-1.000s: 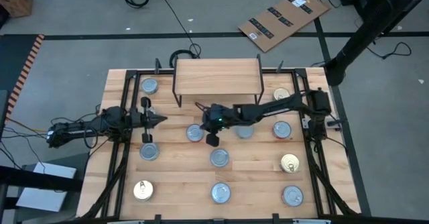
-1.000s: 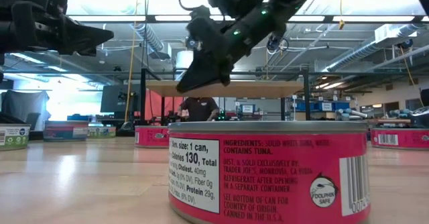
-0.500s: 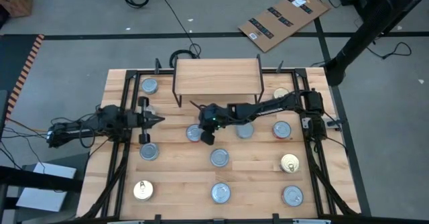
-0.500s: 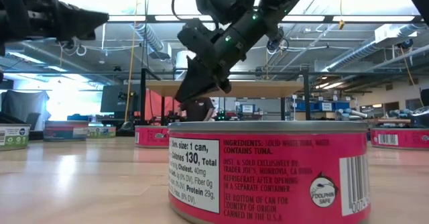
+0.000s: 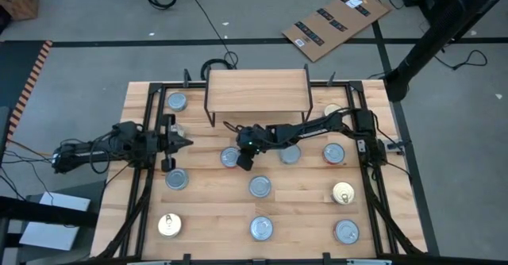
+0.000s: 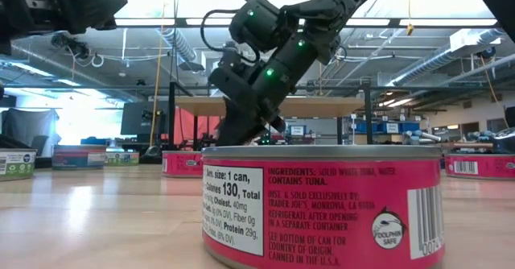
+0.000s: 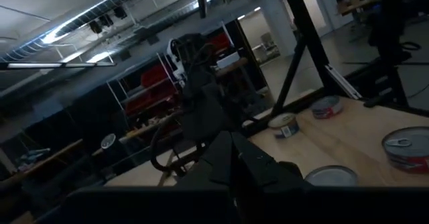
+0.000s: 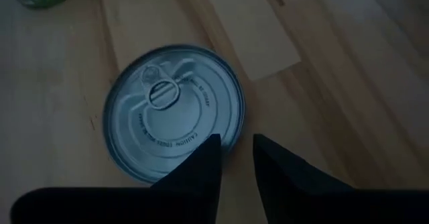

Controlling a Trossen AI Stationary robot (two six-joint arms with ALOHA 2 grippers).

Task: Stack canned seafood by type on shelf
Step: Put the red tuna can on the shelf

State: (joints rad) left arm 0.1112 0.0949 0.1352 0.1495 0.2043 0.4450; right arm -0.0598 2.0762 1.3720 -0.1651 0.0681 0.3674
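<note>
Starting at your left, the left gripper [image 5: 184, 142] hangs over the left part of the table [image 5: 305, 193], pointing toward the middle, its fingers pressed together on nothing. Around it you have a silver-topped tin [image 5: 177, 101] near the back left corner, another silver-topped tin [image 5: 176, 179] just in front of the gripper, and a gold-topped tin [image 5: 168, 225] at the front left.

Moving toward the centre, the shelf [image 5: 257, 90] stands at the back edge, and its board is bare. In front of it the right arm reaches across from the right side, and the right gripper [image 5: 244, 160] sits low over a red-rimmed tin [image 5: 230, 157] that rests on the table. In the right wrist view you see that tin's silver pull-tab lid [image 8: 175, 113] directly ahead, with the two fingertips [image 8: 204, 162] a narrow gap apart at its near rim; they pinch nothing.

Further right, three silver tins form a column down the middle: one partly under the arm [image 5: 290, 154], one [image 5: 259, 186] in front of it, and one [image 5: 261, 228] at the front edge, the pink-labelled tuna can filling the low view [image 6: 322, 208]. On your right lie a red-rimmed tin [image 5: 333, 153], a gold tin [image 5: 343, 193], and a silver tin [image 5: 345, 231].
</note>
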